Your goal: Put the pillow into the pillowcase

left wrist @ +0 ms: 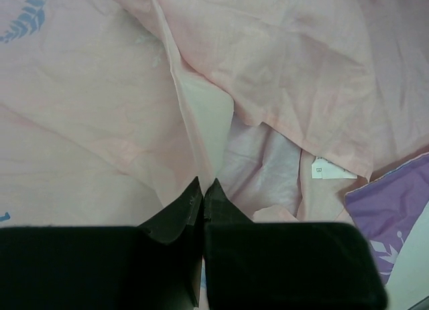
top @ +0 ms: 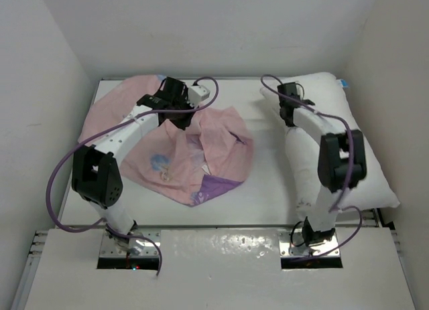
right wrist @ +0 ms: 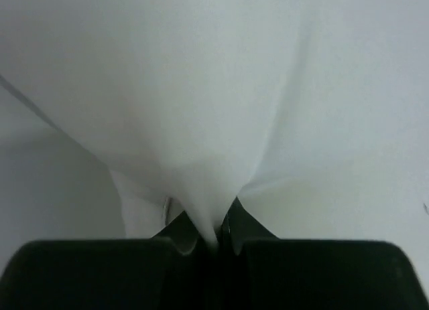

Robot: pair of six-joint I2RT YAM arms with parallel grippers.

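Observation:
The pillowcase (top: 221,149) lies crumpled on the left half of the table, pale pink inside showing, with a purple printed corner (top: 218,186) at its near edge. My left gripper (top: 179,117) is shut on a raised fold of it. In the left wrist view the pink fold (left wrist: 177,102) runs straight into the closed tips of my left gripper (left wrist: 203,184). The white pillow (top: 315,89) lies along the right side, partly under my right arm. My right gripper (top: 289,117) is shut on its far left edge; the pillow's cloth (right wrist: 214,89) bunches into the right gripper (right wrist: 213,233).
White walls close in the table (top: 268,183) on the left, back and right. Purple cables (top: 60,169) loop off both arms. A small white label (left wrist: 332,168) sits at the pillowcase's hem beside the purple print (left wrist: 395,216).

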